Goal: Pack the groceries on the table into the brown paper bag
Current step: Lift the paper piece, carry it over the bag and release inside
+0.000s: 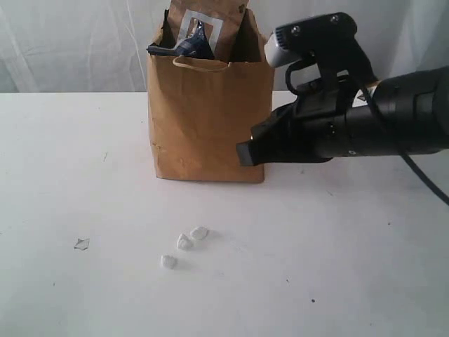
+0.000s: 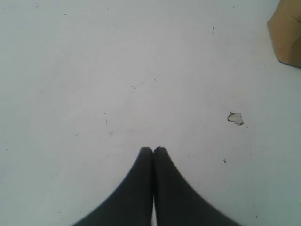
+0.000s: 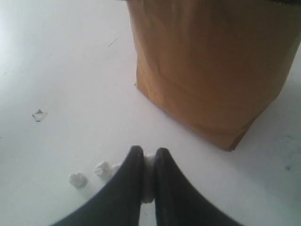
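The brown paper bag (image 1: 209, 116) stands upright at the back middle of the table (image 1: 84, 168). Out of its top stick the brown pouch (image 1: 226, 15) with a white square and the long dark packet (image 1: 184, 46). The jar, can, bottle and carton are hidden. My right gripper (image 1: 244, 152) hovers beside the bag's right lower corner, above the table. In the right wrist view the bag (image 3: 211, 66) is just ahead of that gripper (image 3: 149, 151), whose fingers stand shut to a thin slit and hold nothing. My left gripper (image 2: 153, 150) is shut and empty over bare tabletop.
Three small white lumps (image 1: 184, 242) lie on the table in front of the bag; one shows through the right gripper's slit. A small pale scrap (image 1: 81, 243) lies to the left, also seen as a scrap (image 2: 235, 117) near a bag corner (image 2: 287, 33).
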Controlling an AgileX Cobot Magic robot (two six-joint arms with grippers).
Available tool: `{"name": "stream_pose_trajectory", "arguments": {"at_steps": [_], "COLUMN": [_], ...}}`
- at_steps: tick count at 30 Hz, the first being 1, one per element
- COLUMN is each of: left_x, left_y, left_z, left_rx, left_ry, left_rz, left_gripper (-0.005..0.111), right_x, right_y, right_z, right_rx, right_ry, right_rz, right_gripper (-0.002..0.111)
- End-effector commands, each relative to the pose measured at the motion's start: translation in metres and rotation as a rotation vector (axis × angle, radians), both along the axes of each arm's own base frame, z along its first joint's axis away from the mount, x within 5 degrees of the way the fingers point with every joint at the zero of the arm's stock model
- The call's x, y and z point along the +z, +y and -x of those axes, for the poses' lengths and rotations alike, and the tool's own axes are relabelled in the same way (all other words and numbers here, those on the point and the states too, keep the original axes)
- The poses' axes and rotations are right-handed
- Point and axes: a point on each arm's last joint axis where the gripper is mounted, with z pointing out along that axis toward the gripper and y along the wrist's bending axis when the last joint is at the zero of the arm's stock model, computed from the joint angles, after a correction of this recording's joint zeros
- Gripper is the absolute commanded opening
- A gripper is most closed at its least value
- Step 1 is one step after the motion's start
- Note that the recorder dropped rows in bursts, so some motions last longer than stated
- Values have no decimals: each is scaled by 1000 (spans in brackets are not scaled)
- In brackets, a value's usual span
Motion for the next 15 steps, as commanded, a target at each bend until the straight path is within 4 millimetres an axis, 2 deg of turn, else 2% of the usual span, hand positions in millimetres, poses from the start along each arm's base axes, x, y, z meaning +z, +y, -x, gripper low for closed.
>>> {"name": "stream_pose_trajectory", "arguments": {"at_steps": [1, 11, 15], "left_x": [-1, -1, -1], "left_y": [1, 1, 1], "left_z": [0, 0, 0], "left_rx": [5, 5, 5], "left_ry": [-1, -1, -1], "left_rz": [-6, -6, -6], "left_gripper": [0, 0, 0], "right_x": [13, 67, 76], "right_y": [-3, -9, -6], "right_z": [0, -1, -5], "right_rx": [-13, -83, -117], "right_ry": [-91, -346, -417], "right_rz": [-27, -185, -249], "right_gripper": [0, 0, 0]}}
